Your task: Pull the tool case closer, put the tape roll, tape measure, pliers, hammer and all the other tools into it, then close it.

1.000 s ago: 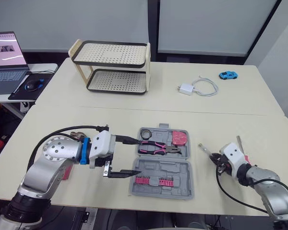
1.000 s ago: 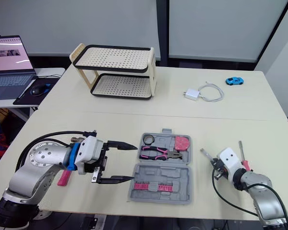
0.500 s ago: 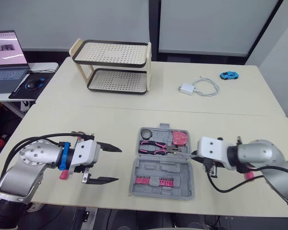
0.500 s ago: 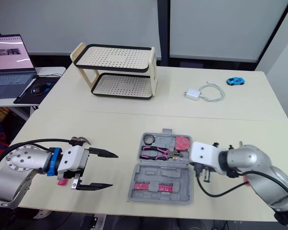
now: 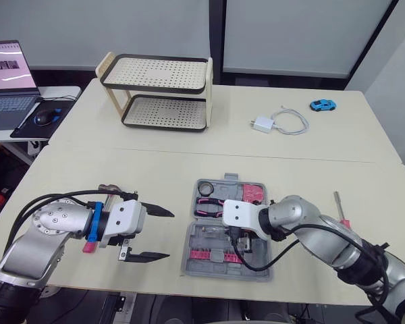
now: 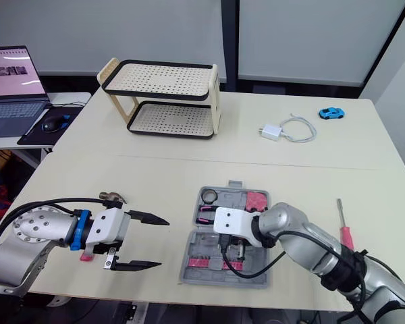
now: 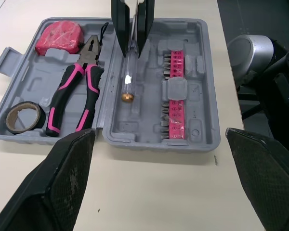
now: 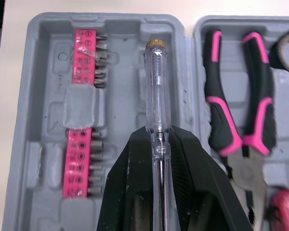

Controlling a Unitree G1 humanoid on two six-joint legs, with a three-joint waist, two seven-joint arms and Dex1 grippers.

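Right fingers (image 8: 135,163): closed on the shaft of a clear-handled screwdriver (image 8: 156,91), gripped just behind the handle. Brass cap points away from the wrist.

The tool hangs over the tool case (image 7: 204,120), which lies open and flat on the bench (image 5: 155,169). It sits above the long groove in the near half, between the pink bit strip (image 8: 82,144) and the hinge. Cannot tell whether it touches the tray yet.

Far half holds the pliers (image 8: 241,96), tape roll (image 7: 21,117) and tape measure (image 7: 60,38).

Left fingers (image 5: 155,208): spread wide, empty, hovering over the bench left of the case and apart from it.

Step in hand, as I read it: seat the screwdriver in its groove.
- Keep the shaft parallel to the groove and lower it level.
- Let go only once the handle rests in the moulding.
- Open just enough to free the shaft, and lift straight up so nothing drags.

Left to pack:
- hammer (image 5: 109,188), by the left arm
- red-handled screwdriver (image 5: 340,210), on the bench to the right
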